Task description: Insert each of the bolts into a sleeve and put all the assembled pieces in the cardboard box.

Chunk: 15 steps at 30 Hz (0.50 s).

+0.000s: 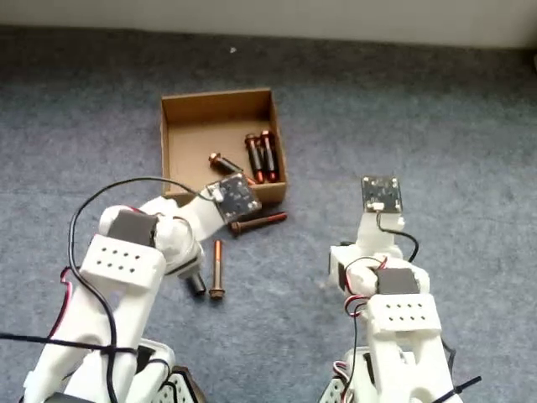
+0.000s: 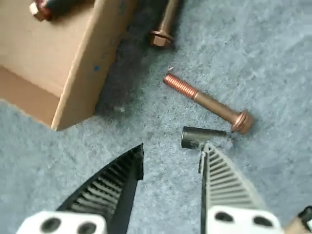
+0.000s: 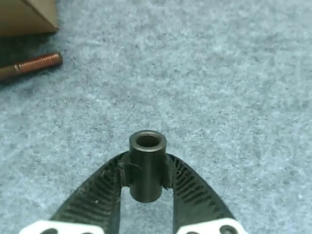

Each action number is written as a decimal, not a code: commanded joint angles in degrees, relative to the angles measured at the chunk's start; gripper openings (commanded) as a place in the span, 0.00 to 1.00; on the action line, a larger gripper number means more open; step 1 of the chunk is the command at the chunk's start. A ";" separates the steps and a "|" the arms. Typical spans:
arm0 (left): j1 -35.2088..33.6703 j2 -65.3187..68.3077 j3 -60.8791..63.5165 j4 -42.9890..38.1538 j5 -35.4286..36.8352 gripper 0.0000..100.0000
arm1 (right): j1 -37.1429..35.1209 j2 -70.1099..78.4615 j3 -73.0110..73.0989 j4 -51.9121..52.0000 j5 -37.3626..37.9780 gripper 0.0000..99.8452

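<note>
Bolts, two of them, lie loose on the grey mat (image 1: pixel 436 109), both near the cardboard box (image 1: pixel 172 143). At the left, the left gripper (image 2: pixel 172 146) hangs over the mat with its jaws apart and nothing between them. Just beyond one fingertip (image 2: pixel 207 152) a short dark sleeve (image 2: pixel 197 137) lies on its side. Next to this sleeve, close to it, is the head of the first bolt (image 2: pixel 207 102), whose threaded end points toward the box. The box stands open in the middle of the high view. Two bolts in dark sleeves (image 1: pixel 260 155) lie side by side against its right wall, and a third piece (image 1: pixel 220 159) lies nearer the middle, partly hidden by the left arm's wrist. The second bolt (image 1: pixel 260 221) lies on the mat just outside the near wall of the box. At the right, well apart from the box, the right gripper (image 3: pixel 146 158) has its jaws clamped on an upright sleeve (image 3: pixel 146 180), whose open bore faces up.
</note>
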 commanded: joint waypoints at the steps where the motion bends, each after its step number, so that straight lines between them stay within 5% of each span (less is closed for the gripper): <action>1: 0.92 2.86 -2.51 -3.60 -12.48 0.21 | 0.66 -1.45 -0.40 -1.01 -0.70 0.00; 15: 7.16 20.09 -2.42 -14.51 -19.43 0.21 | 6.90 -1.89 -0.40 -2.24 -0.70 0.00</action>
